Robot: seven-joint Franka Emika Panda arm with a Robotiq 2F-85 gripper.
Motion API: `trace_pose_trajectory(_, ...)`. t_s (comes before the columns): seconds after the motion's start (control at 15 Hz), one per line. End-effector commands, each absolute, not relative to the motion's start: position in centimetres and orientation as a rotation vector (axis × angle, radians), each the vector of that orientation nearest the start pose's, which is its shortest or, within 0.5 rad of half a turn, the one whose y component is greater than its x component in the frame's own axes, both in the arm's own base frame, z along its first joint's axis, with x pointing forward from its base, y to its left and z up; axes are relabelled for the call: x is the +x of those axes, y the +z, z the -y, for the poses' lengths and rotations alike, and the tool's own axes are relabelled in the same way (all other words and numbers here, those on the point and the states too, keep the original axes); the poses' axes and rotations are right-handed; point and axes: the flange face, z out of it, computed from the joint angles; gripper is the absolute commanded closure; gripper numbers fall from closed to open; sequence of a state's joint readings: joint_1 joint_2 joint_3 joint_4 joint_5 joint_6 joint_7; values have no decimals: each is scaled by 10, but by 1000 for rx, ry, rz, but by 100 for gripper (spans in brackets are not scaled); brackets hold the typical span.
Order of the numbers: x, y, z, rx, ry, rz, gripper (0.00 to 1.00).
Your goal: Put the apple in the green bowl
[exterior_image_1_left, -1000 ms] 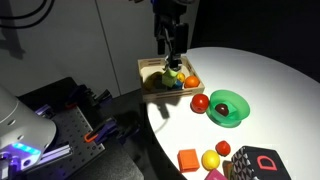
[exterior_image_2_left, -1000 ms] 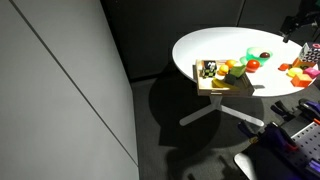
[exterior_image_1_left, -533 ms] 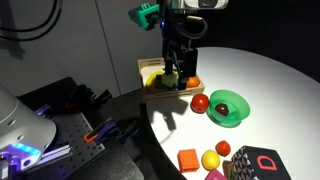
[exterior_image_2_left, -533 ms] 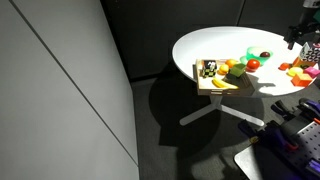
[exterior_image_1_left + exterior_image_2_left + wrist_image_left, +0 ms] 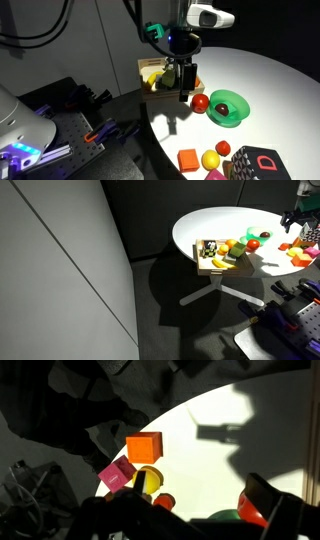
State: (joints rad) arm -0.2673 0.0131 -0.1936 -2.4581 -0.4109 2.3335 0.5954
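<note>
Nearest, orange square block (image 5: 188, 159) and yellow round toy fruit (image 5: 210, 160), small glossy red apple (image 5: 200, 102) lying on the white round table (image 5: 270, 80) just beside the bright green plastic bowl (image 5: 228, 118), black gripper (image 5: 185, 92) hung close by at the wooden fruit tray (image 5: 147, 70), its closure not discernible, dark room beyond.

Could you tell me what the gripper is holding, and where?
Nothing, apparently: the gripper shows empty jaws, and the small glossy red apple lies on the white table.

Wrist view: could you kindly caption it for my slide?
Orange cube, pink block and yellow ball on the white table, green bowl at bottom edge.
</note>
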Motion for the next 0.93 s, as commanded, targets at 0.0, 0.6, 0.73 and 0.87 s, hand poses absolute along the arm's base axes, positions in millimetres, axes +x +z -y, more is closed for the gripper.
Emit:
trace_pose_trajectory(0.0, 431, 270, 225, -3132, 171, -1455, 0)
trace_pose_trajectory(0.6, 473, 258, 245, -2893, 112, -1727, 0)
trace_pose_trajectory(0.73, 481, 262, 244, -2822, 103, -1755, 0)
trace_pose_trajectory(0.87, 487, 268, 244, -2759, 93, -1776, 0)
